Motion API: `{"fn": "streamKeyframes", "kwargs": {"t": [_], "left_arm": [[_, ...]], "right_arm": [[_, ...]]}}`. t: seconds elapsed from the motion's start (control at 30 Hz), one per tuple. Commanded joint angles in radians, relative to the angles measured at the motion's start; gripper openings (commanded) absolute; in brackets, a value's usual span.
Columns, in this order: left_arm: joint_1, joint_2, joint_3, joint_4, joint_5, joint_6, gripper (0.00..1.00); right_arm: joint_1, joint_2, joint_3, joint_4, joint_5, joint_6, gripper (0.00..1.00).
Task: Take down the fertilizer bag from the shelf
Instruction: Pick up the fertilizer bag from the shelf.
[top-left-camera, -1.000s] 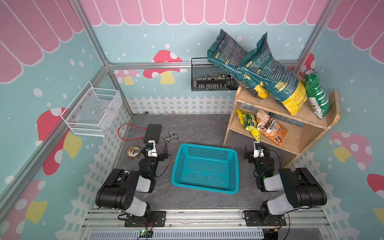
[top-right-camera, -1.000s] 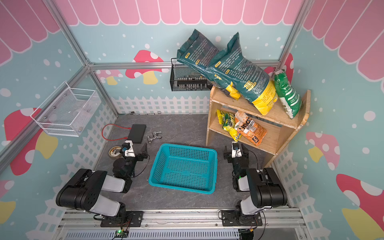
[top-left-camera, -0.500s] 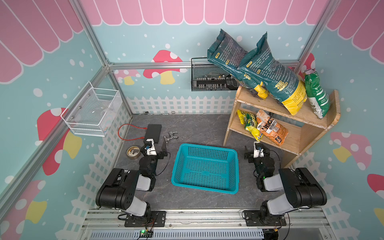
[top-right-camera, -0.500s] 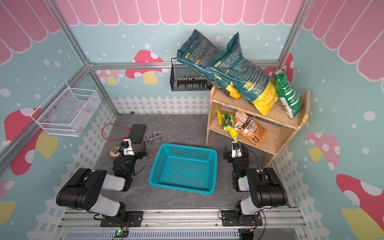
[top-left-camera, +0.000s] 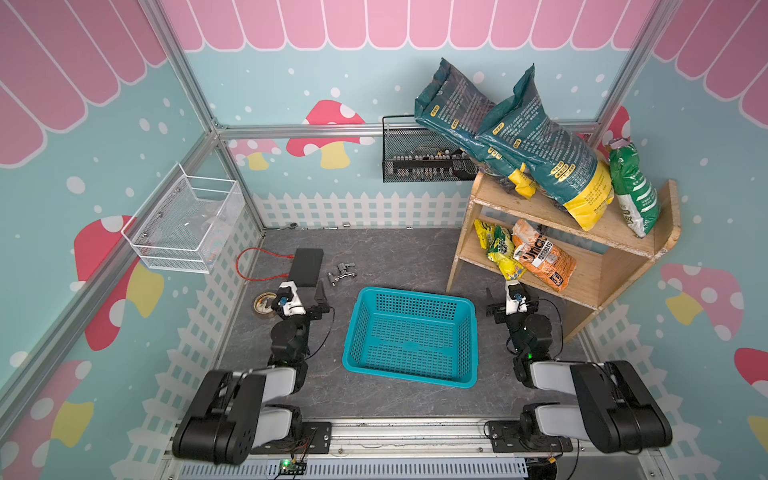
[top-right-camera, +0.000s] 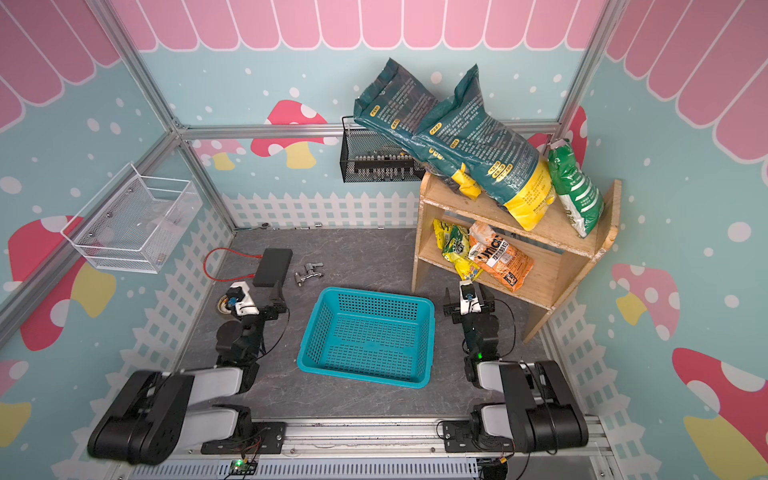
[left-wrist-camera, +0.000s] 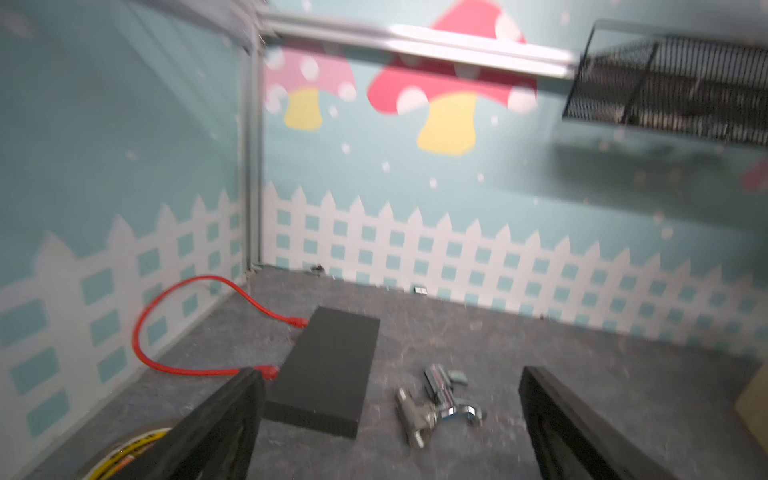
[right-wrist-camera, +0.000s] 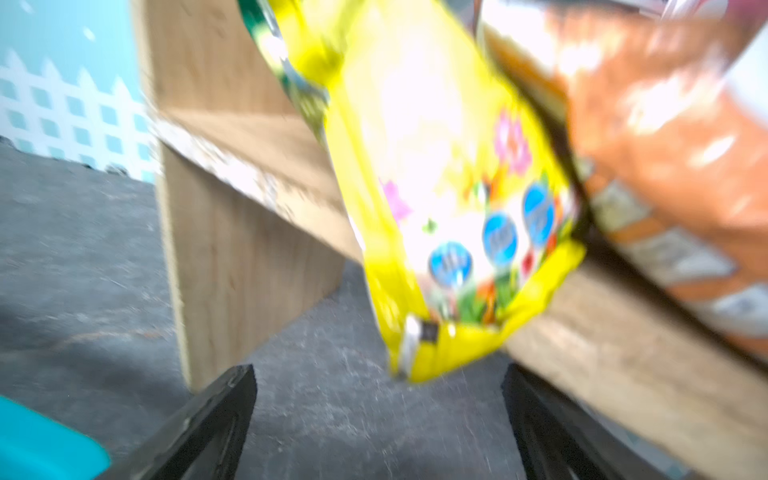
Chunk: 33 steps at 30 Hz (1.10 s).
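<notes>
My left gripper (top-left-camera: 300, 296) has edged slightly left; my right gripper (top-left-camera: 513, 298) stays just near of the yellow fertilizer bag (top-left-camera: 498, 249) on the shelf (top-left-camera: 623, 270). Both jaws stand wide and empty; nothing is down yet.

Two-tier wooden shelf (top-left-camera: 494, 195) upright, five bags on it, none down.
Shelf: light unpainted wood, rounded side panels, seen in both top views (top-right-camera: 449, 199). Top tier: front teal bag (top-left-camera: 544, 145) and rear teal bag (top-left-camera: 449, 108), both large, dark teal with yellow bottoms, tilted, front one resting on the rear, tops sticking out past one end of the shelf. Green-and-white bag (top-left-camera: 631, 187) stands near-upright beside the opposite side panel. Lower tier: yellow bag (top-left-camera: 496, 249) and orange bag (top-left-camera: 544, 257) side by side, touching; yellow bag's (right-wrist-camera: 449, 187) end overhangs the tier's front edge.
</notes>
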<state>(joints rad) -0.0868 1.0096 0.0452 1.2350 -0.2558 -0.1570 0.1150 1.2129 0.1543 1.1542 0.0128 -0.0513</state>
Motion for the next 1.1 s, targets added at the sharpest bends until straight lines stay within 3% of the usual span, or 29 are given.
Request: {"fn": "streamKeyframes", "kwargs": {"t": [0.0,0.1,0.2,0.37,0.47,0.57,0.7,0.87,1.07], "left_arm": [[-0.004,-0.184,-0.111,-0.074,-0.162,-0.105,0.99],[-0.003,-0.322,-0.129,-0.194,-0.218,-0.17,0.99],[0.002,-0.352,-0.101,-0.294,-0.236,-0.244,0.99],[0.005,-0.327,-0.096,-0.249,-0.064,-0.22,0.99],[0.006,-0.334,-0.072,-0.303,-0.06,-0.243,0.99],[0.007,-0.327,-0.067,-0.317,-0.091,-0.239,0.99],[0.007,-0.308,-0.056,-0.331,-0.105,-0.234,0.99],[0.007,-0.282,-0.028,-0.358,-0.061,-0.23,0.99],[0.007,-0.243,-0.005,-0.367,-0.045,-0.227,0.99]], "right_arm": [[0.054,-0.08,-0.006,-0.166,-0.042,-0.025,0.99],[0.153,-0.124,0.043,-0.339,0.045,-0.072,0.99],[0.261,-0.156,0.095,-0.481,0.095,-0.134,0.98],[0.444,-0.329,0.169,-0.677,0.137,-0.152,0.99],[0.516,-0.452,0.208,-0.742,0.137,-0.129,0.99],[0.555,-0.51,0.298,-0.826,0.105,-0.092,0.98],[0.572,-0.465,0.531,-1.029,0.099,-0.045,0.98],[0.574,-0.371,0.872,-1.281,0.24,-0.008,0.97],[0.574,-0.329,1.166,-1.394,0.341,-0.011,0.96]]}}
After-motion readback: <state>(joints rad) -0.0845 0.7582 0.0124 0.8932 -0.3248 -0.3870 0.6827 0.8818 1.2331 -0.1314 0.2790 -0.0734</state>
